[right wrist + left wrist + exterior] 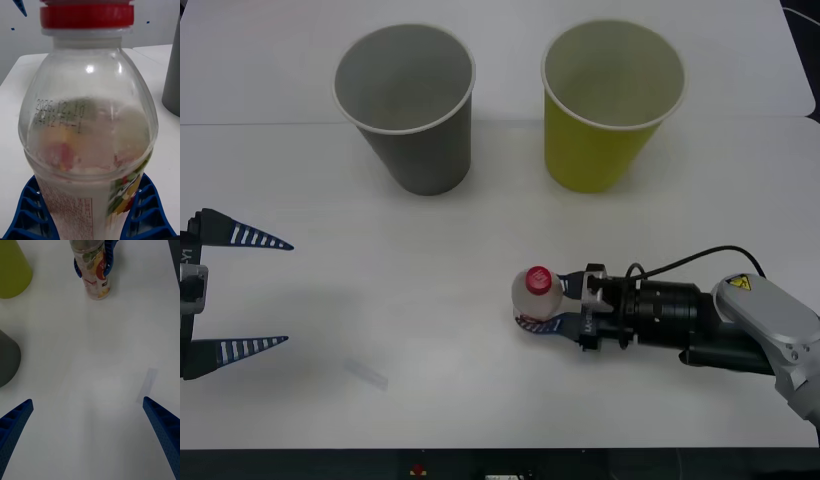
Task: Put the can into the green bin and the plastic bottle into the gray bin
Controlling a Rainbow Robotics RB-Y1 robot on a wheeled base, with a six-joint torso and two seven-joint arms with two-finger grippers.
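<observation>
A white table is filling the scene, seen from above and in front of the robot. Two large tapered paper-cup-shaped bins are standing upright side by side toward the far edge: the gray bin on the left and the yellow-green bin on the right, near each other but not touching, both showing pale insides. Closer to the robot, on the right half of the table, the right gripper is reaching in from the right side with its blue ribbed fingers closing around the lower body of a small clear plastic bottle. The bottle is standing upright with its red screw cap on top and a colourful fruit-printed label around its body, its base sitting on the table, well apart from both bins and nearer the green one. In the right wrist view the bottle is sitting squarely between the two fingers, each pressing against one side. The left gripper is hovering at the left edge of the table, well apart from the bottle, its two blue fingers spreading wide and holding nothing
</observation>
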